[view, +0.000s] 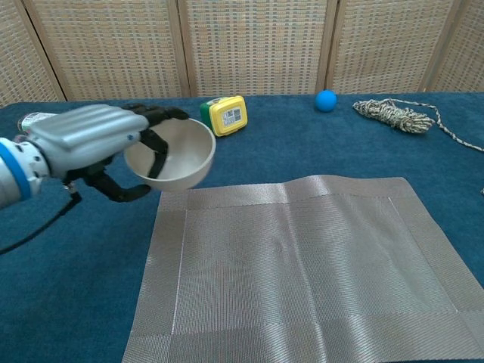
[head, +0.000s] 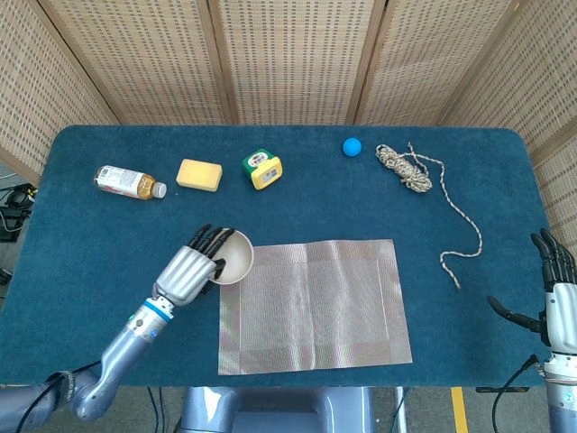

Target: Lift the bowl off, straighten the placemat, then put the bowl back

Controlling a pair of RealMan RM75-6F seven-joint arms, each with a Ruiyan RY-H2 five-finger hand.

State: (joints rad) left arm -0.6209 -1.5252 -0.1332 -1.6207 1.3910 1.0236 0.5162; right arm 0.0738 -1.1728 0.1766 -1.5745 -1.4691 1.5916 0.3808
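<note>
One small cream bowl (head: pixel 231 257), grasped in my left hand (head: pixel 191 270), apparently hangs over the grey woven placemat's (head: pixel 315 307) far-left corner; placemat centre lies right.

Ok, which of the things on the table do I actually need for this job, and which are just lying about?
Needed:
bowl, held by the left hand at the placemat's corner
placemat

Lying about:
bottle
yellow sponge
yellow and green tub
blue ball
rope

The right hand holds nothing.
</note>
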